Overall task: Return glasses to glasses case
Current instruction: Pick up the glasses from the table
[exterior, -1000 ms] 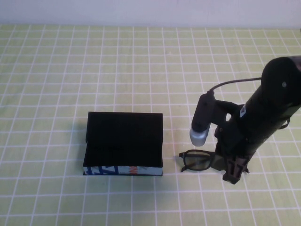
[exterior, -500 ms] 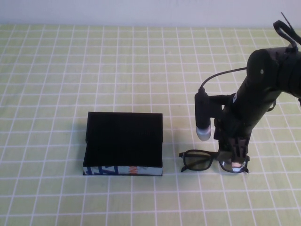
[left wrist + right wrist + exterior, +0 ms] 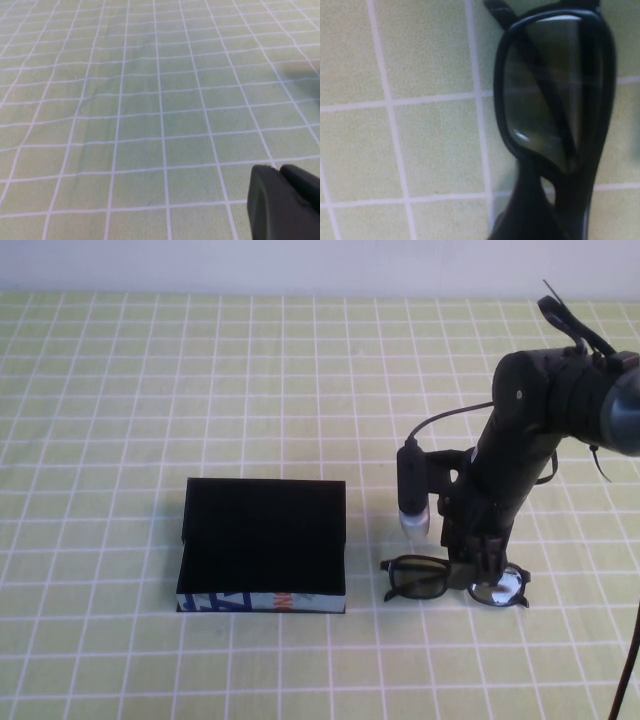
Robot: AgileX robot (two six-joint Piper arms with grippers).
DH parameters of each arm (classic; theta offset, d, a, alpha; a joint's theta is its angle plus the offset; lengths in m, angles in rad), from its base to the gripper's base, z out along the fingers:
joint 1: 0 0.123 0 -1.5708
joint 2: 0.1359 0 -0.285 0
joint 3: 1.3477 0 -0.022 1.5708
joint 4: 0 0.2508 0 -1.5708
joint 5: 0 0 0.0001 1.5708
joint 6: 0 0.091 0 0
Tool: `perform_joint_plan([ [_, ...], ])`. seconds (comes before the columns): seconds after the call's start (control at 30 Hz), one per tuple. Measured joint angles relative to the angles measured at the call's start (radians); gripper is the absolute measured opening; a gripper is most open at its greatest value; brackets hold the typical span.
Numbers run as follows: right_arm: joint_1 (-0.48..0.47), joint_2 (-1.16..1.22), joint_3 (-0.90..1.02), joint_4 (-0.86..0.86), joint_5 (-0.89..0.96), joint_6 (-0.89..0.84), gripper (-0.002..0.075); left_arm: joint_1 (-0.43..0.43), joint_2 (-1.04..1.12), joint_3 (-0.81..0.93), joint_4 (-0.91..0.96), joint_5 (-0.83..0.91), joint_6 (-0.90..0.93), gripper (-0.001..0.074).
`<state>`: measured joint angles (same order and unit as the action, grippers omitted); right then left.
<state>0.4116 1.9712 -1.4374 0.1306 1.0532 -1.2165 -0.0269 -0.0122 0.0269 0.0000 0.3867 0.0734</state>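
One pair of glasses: the glasses (image 3: 452, 581) lie folded on the green checked tablecloth (image 3: 300, 370), just beside the case on the robot's right, apart from it.
One case: the glasses case (image 3: 263, 545) sits open left of centre, lid raised at the far side, its white printed side facing the camera; the inside is all black and its depth is hard to read.
Two grippers, one seen whole: the right gripper (image 3: 483, 558) stands over the bridge of the glasses, between the two lenses; whether its fingers are closed on the frame or only beside it cannot be told.
Left gripper (image 3: 285, 205): only a dark corner of it shows in the left wrist view, above bare cloth; it is out of the high view, and it is shut on nothing.
Hidden: the arm covers part of the right lens and the bridge.
Right wrist view: one lens (image 3: 547, 100) shows right of centre, the other is cut off.
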Motion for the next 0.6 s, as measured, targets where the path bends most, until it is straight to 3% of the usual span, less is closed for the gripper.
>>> perform_joint_plan([
  [0.4,0.000,0.022,0.000,-0.006,0.006,0.000,0.0404,0.000,0.000,0.000,0.000,0.000,0.000,-0.0002],
  [0.6,0.000,0.022,0.000,-0.008,0.028,0.000,0.0328,0.000,0.000,0.000,0.000,0.000,0.000,-0.0002],
])
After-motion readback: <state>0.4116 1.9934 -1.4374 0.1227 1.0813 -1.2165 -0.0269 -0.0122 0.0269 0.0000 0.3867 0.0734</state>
